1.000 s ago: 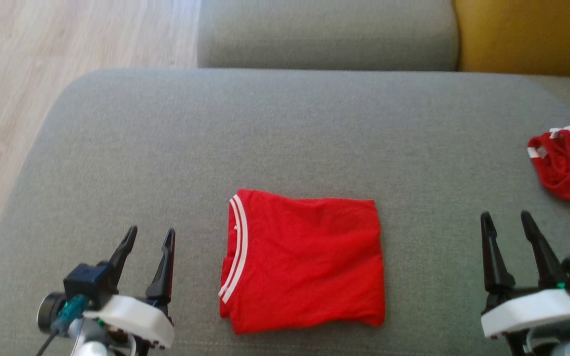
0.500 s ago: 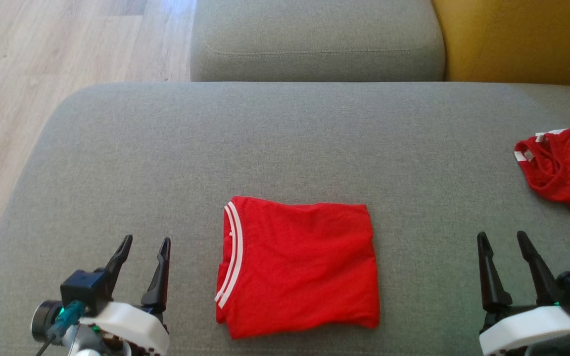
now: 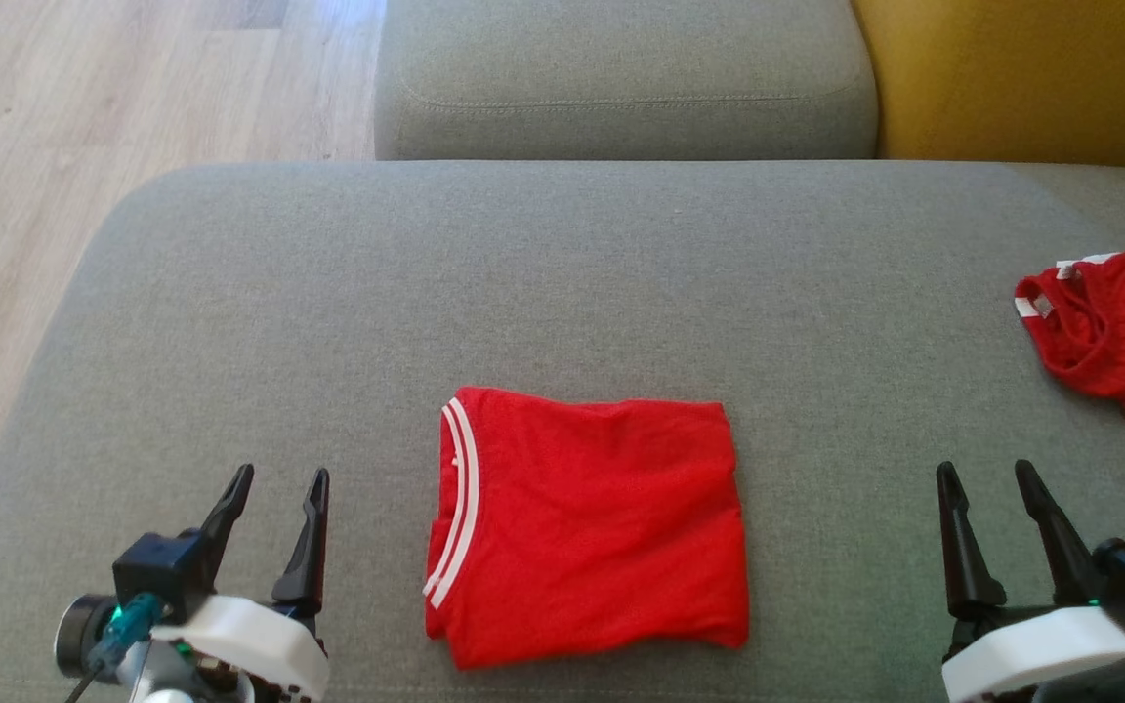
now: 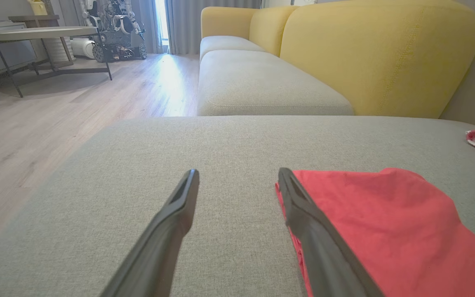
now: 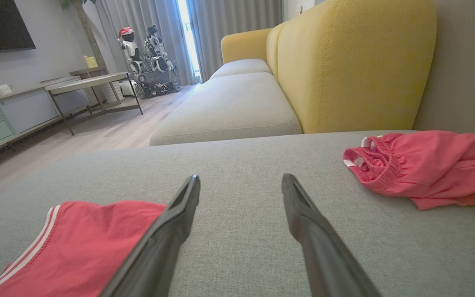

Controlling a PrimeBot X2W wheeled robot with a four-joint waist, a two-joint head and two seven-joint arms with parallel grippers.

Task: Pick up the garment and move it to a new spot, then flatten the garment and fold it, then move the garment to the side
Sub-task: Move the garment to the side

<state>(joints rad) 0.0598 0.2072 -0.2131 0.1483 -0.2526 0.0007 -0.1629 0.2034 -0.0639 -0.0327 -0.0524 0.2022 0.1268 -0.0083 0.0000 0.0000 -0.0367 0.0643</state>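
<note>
1. Garment is found folded on cushion, between grippers
2. Left gripper and right gripper: jaws wide apart, nothing held
3. Move aside is judged pending; an edge grasp is required

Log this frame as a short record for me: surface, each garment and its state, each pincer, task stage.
surface: grey sofa cushion
garment: folded shirt, red, white-striped collar, lying flat between the pincers
other cloth: crumpled garment, red, at the cushion's right edge
left pincer: open, empty, left of the shirt, apart from it
right pincer: open, empty, touching neither garment
stage: fold looks done; move to the side not yet done
</note>
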